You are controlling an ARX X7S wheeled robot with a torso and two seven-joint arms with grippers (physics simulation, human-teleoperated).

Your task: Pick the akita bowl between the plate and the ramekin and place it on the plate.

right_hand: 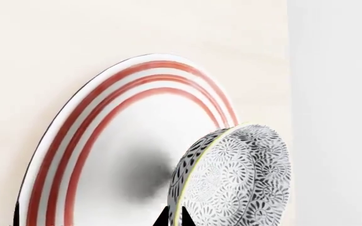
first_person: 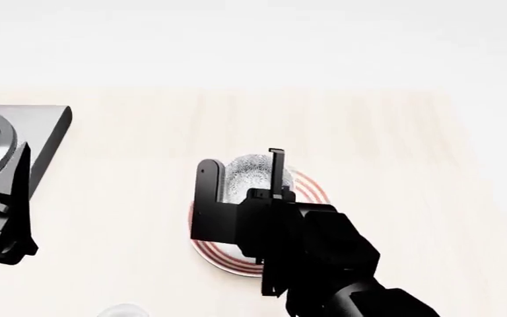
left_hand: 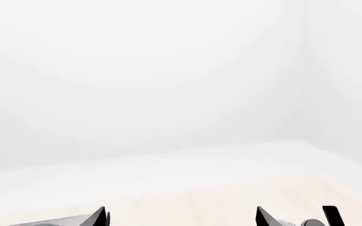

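The left hand (left_hand: 181, 217) shows only two dark fingertips spread wide apart over the pale wooden desk (left_hand: 244, 197), holding nothing. To its right in the head view, the right hand (first_person: 240, 181) reaches over the plate (first_person: 227, 261), a flat white disc with thin red rings. Its fingers pinch the rim of the akita bowl (first_person: 249, 173), a small round bowl of grey-and-white speckled floral pattern, tilted with its mouth facing sideways above the plate's centre.
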